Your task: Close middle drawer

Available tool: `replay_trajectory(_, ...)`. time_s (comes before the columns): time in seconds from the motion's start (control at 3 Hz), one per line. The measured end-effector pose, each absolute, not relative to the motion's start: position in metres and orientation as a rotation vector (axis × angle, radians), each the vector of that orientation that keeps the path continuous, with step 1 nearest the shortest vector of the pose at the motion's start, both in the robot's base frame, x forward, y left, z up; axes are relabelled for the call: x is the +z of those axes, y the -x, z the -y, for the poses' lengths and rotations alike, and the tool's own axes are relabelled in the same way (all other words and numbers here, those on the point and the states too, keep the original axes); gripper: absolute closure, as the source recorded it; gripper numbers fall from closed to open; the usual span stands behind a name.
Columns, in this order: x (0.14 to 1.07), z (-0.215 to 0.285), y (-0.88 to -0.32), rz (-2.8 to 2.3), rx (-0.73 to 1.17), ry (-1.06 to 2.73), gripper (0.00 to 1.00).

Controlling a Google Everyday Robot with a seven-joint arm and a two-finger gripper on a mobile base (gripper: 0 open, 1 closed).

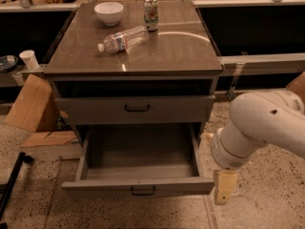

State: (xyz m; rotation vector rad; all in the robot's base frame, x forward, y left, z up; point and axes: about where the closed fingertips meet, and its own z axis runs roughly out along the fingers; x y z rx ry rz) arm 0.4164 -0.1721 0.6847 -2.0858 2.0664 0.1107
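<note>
Pointing down, the tool [224, 190] hung just right of the near right corner of the middle drawer [138, 162], gripping nothing visible; it was fully open. That drawer stood pulled far out below the top drawer [136, 109].

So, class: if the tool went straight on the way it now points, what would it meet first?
The tool points down, just beside the front corner of the open middle drawer. Straight on, it would likely meet the speckled floor first, though depth is unclear.
</note>
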Motion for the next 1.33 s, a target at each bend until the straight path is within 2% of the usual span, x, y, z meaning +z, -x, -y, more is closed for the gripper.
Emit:
replay_trajectory(0.33, 0.624, 0.166, -0.418, -2.057, 0.241, 2.097, 0.0)
replay_trajectory(1.0, 0.598, 0.158, -0.412, -2.046, 0.246, 2.143, 0.0)
replay_trajectory(1.33, 0.553, 0.146, -0.397, -2.017, 0.277, 2.19, 0.19)
